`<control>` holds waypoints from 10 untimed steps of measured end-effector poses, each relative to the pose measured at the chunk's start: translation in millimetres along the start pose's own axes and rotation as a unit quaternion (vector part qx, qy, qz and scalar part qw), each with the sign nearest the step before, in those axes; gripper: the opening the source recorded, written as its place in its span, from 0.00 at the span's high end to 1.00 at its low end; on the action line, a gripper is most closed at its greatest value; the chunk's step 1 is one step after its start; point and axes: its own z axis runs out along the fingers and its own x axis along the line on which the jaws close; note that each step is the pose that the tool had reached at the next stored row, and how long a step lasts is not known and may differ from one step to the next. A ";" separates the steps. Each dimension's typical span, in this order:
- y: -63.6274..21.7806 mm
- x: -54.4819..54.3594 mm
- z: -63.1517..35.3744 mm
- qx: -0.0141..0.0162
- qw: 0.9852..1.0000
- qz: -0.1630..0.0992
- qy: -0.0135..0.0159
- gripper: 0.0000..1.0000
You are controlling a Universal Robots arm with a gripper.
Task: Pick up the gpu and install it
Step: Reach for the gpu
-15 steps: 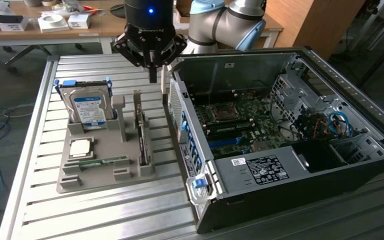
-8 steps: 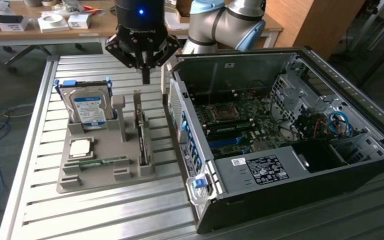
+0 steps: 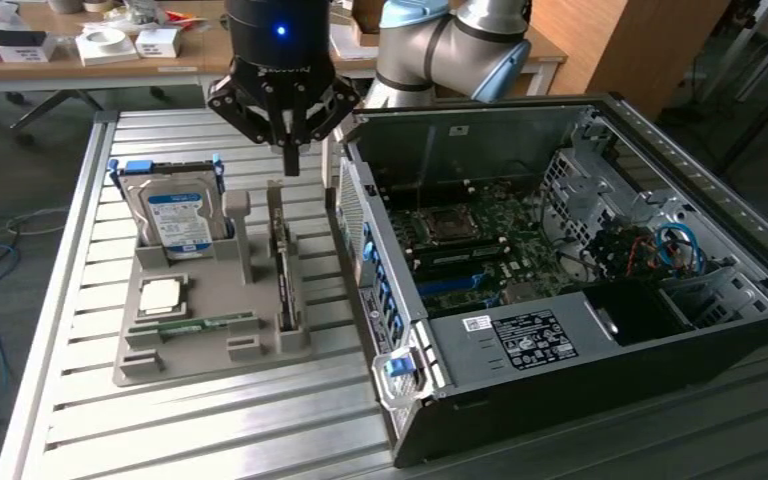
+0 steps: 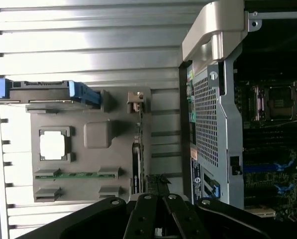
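The gpu [image 3: 281, 262] stands on its long edge in a slot of the grey holder tray [image 3: 144, 368], a thin dark card seen edge-on in the wrist view [image 4: 137, 152]. My gripper [image 3: 291, 163] hangs above the far end of the card, clear of it, fingers shut together with nothing between them. In the wrist view the gripper [image 4: 157, 188] sits a little to the right of the card's line. The open computer case [image 3: 704, 330] lies at the exterior view's right, its motherboard [image 3: 491, 250] exposed with blue slots [image 3: 454, 286].
The tray also holds a silver hard drive with a blue-white label [image 3: 177, 215], a processor chip [image 3: 160, 295] and a green memory stick [image 3: 192, 325]. The case's perforated rear wall [image 4: 208, 119] rises close beside the tray. A cluttered desk [image 3: 104, 45] stands behind.
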 end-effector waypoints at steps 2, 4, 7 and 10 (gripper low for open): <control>-4.9 0.6 -0.1 0.000 1.000 0.000 0.000 0.89; -9.5 1.8 -0.2 0.000 1.000 0.000 0.000 0.89; -15.1 3.9 -0.2 0.000 1.000 0.000 0.000 0.89; -20.3 6.1 0.1 0.000 1.000 0.000 0.000 0.89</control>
